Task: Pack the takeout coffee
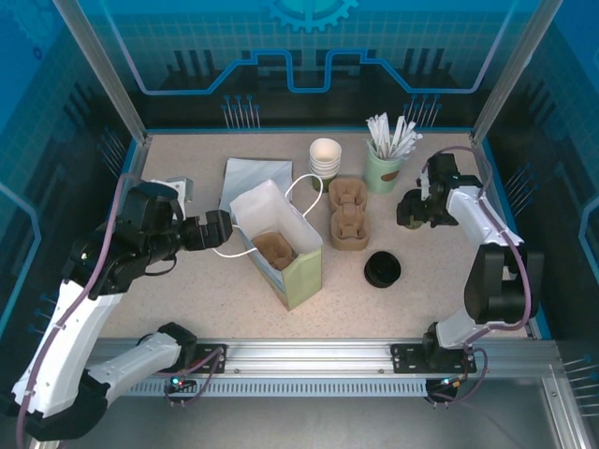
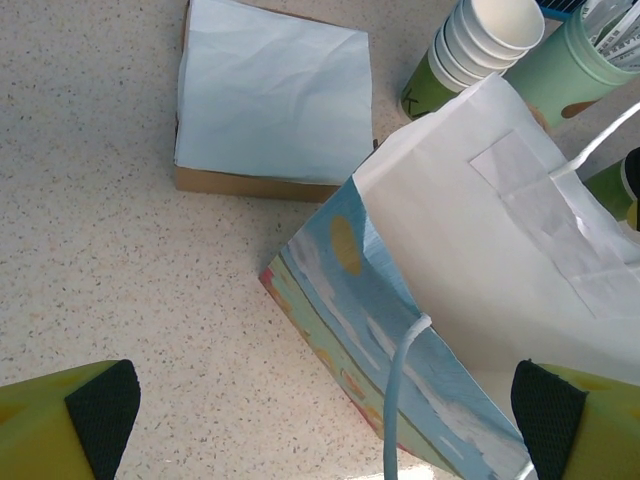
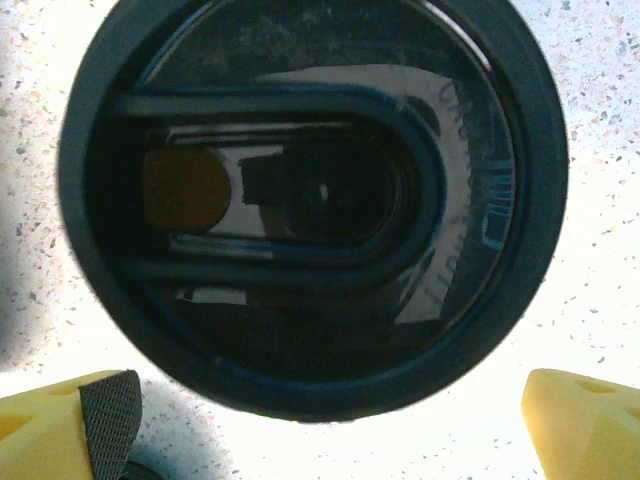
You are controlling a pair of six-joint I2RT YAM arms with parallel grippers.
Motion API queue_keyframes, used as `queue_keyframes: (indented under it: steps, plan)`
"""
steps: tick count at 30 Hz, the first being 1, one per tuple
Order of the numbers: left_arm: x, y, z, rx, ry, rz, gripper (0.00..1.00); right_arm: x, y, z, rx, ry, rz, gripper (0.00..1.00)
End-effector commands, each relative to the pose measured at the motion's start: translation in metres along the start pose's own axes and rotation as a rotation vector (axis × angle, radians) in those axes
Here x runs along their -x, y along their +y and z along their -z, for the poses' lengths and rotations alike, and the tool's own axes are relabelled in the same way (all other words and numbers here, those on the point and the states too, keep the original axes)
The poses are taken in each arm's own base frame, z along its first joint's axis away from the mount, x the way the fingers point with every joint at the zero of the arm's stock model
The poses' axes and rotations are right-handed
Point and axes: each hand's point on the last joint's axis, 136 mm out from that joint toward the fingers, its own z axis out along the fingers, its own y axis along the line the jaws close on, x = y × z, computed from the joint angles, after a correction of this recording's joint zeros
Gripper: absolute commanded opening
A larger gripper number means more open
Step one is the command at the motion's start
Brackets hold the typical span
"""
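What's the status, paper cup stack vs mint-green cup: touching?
Apart. Top external view shows bare table between the paper cup stack and the mint-green cup.

We look down on the whole worktop (image 1: 187,299) from above and behind the arms. Our left wrist camera sits high and close beside the bag (image 2: 500,230), which the top view shares, along with the napkins (image 2: 270,90). Our right wrist camera faces straight down, very near a dark lid (image 3: 310,200).
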Motion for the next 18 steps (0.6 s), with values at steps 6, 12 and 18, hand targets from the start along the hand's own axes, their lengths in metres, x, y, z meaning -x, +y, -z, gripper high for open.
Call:
queue_keyframes:
  steps: [6, 12, 18]
  plan:
    - [0.008, -0.001, -0.003, 0.005, -0.024, 0.02, 0.99, 0.035, -0.012, -0.012, -0.007, -0.038, -0.031, 1.0]
    - [0.009, -0.001, -0.004, 0.01, -0.018, 0.012, 0.99, 0.048, -0.011, -0.022, 0.016, -0.035, -0.024, 1.0]
    - [0.01, -0.004, -0.008, 0.01, -0.006, 0.005, 0.99, 0.06, -0.009, -0.029, 0.028, -0.047, 0.0, 1.0]
